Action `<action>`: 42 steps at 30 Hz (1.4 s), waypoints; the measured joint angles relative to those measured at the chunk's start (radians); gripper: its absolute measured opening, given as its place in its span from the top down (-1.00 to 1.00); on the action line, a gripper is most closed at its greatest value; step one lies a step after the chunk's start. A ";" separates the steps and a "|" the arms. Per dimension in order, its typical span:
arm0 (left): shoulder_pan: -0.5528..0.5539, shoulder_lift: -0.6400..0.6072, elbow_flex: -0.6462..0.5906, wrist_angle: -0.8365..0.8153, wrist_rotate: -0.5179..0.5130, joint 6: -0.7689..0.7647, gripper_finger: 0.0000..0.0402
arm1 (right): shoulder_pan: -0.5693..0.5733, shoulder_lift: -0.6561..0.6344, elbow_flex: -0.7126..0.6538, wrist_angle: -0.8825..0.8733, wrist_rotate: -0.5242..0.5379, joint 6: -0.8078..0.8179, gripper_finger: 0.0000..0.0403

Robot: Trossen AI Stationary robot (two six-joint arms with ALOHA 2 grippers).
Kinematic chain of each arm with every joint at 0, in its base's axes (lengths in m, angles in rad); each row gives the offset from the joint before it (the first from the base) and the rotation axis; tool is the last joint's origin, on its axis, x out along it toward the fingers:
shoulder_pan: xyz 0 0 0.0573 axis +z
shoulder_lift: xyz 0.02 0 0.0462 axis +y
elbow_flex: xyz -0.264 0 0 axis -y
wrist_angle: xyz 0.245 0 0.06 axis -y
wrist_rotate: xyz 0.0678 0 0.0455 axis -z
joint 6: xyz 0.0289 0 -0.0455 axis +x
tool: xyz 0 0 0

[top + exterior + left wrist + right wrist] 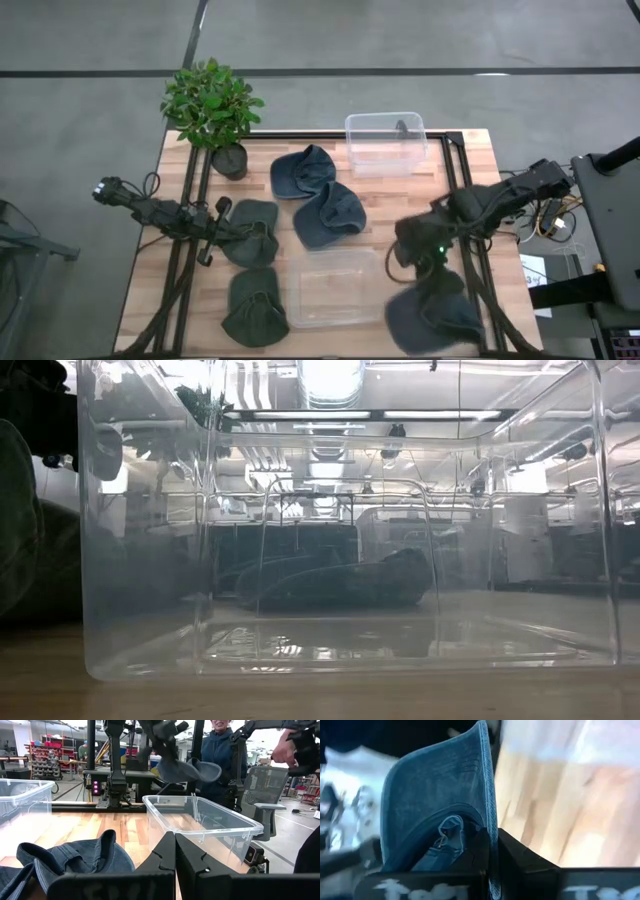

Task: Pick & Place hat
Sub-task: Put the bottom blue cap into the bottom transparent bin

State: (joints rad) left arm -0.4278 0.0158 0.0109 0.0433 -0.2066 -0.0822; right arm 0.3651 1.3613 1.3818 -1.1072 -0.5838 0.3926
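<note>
My right gripper [415,250] is shut on a blue denim hat [432,312] near the table's right near corner. The left wrist view shows that hat [189,769] up in the air beyond the near clear bin [200,822]. My left gripper [175,854] is shut at the left edge of a dark green hat [250,232]; whether it touches that hat cannot be told. Two more blue hats [303,170] [330,215] and a second green hat [255,310] lie flat on the wood. My right gripper pinches the blue hat's rim edge [489,805] between its two fingers, with the edge running up out of the gap. The hat's inside with its strap [447,832] faces the camera. Seen from the left wrist, the fingers [162,732] come from above and the hat hangs below, lifted clear.
A clear bin [335,288] stands at the near middle, and another [385,143] at the far edge. A potted plant [212,105] sits at the far left corner. Dark rails [455,180] cross the table. A person [220,750] stands beyond the table.
</note>
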 joint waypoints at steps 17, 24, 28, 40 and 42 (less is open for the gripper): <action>0.000 0.000 0.000 0.001 0.000 0.000 1.00 | -0.285 0.250 0.387 0.022 0.010 0.045 0.94; 0.000 0.000 0.000 0.001 0.000 0.000 1.00 | -0.321 0.507 0.626 -0.024 -0.046 -0.008 0.94; 0.000 0.000 0.000 0.001 0.000 0.000 1.00 | -0.323 0.624 0.757 -0.156 -0.050 -0.080 0.94; 0.000 0.000 0.000 0.076 -0.003 -0.101 1.00 | -0.322 0.801 0.950 -0.296 -0.045 -0.192 0.94; 0.000 0.000 0.000 0.128 -0.003 -0.179 1.00 | -0.322 0.801 0.944 -0.295 -0.045 -0.197 0.94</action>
State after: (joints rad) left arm -0.4274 0.0154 0.0105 0.1709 -0.2096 -0.2617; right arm 0.0429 2.1624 2.3254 -1.4018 -0.6289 0.1955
